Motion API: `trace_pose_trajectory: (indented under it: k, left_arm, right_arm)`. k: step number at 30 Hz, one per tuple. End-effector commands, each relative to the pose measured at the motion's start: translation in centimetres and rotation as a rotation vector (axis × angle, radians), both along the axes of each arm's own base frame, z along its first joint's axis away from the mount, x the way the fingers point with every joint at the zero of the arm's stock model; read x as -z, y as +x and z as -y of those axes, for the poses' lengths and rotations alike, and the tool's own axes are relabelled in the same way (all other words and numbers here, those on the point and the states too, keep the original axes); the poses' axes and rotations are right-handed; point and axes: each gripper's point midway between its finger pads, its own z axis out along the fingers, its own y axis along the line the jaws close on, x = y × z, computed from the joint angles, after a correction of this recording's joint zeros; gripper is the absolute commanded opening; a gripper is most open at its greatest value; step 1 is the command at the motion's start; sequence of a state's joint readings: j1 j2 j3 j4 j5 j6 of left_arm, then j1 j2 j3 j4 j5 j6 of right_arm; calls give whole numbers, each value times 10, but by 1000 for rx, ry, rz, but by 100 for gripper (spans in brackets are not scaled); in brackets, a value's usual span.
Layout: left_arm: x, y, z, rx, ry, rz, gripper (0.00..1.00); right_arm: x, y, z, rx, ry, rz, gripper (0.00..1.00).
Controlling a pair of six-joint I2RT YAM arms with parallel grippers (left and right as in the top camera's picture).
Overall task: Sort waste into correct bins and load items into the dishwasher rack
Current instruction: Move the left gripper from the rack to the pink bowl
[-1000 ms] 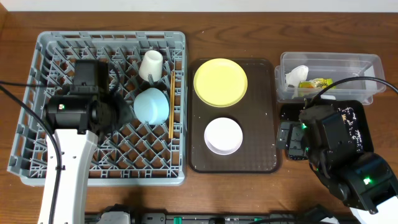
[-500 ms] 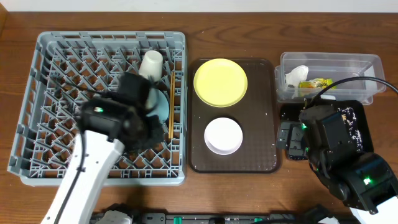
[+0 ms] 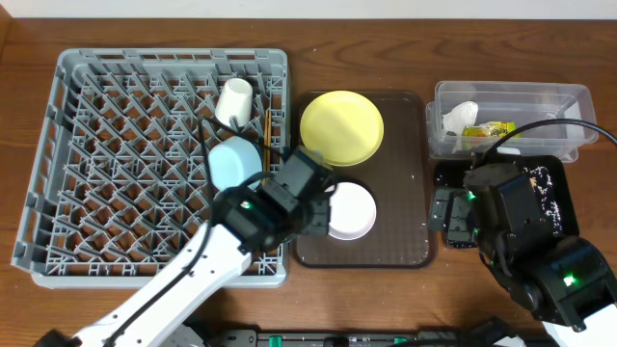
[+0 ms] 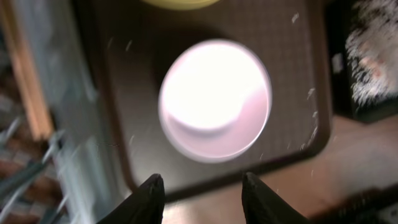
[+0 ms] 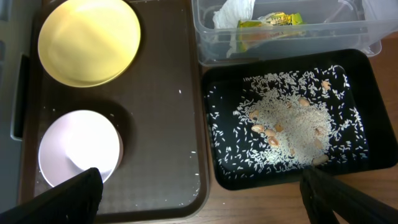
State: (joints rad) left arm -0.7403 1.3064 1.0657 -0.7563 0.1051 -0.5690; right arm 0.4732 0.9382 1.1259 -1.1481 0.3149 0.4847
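Observation:
The grey dishwasher rack [image 3: 96,145] holds the cream cup [image 3: 234,99], the light blue bowl [image 3: 234,161] and the wooden chopsticks [image 3: 267,145]. The yellow plate [image 3: 341,127] and small white bowl [image 3: 349,210] sit on the brown serving tray [image 3: 405,173]. My left gripper [image 3: 320,210] is open and empty at the white bowl's left edge; the left wrist view shows its fingers [image 4: 202,193] just short of the bowl [image 4: 214,99]. The clear tub [image 3: 569,101] holds the white tissue [image 3: 460,116] and the wrapper [image 3: 490,129]. The black tray [image 3: 554,159] holds crumbs [image 5: 292,127]. My right gripper [image 3: 451,220] is open and empty [image 5: 202,199].
The brown tray's raised rim [image 5: 199,155] runs beside the black tray [image 5: 217,168]. The rack's right wall [image 3: 286,164] stands close to the brown tray. Loose grains dot the brown tray. Bare wooden table [image 3: 405,299] lies in front of the trays.
My left arm has swung right from over the rack to the brown tray, ending at the small white bowl. The right arm has not moved.

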Motion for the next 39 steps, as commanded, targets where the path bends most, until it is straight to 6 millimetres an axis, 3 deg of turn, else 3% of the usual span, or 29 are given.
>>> trace_pose_trajectory:
  k: [1, 11, 19, 33, 39]
  left_arm:
    - [14, 16, 9, -11, 74, 73, 43]
    - [69, 29, 50, 45, 65, 2, 43]
    - [71, 22, 79, 111, -2, 8, 42]
    - [98, 20, 94, 131, 70, 50, 38]
    - [97, 15, 104, 155, 53, 61, 38]
  right_arm:
    - [-6, 2, 4, 6, -18, 19, 99]
    - [-6, 2, 4, 6, -18, 19, 99]
    - [-6, 2, 4, 6, -18, 19, 99]
    - [-6, 2, 4, 6, -18, 19, 99]
    - [-6, 2, 4, 6, -18, 19, 99]
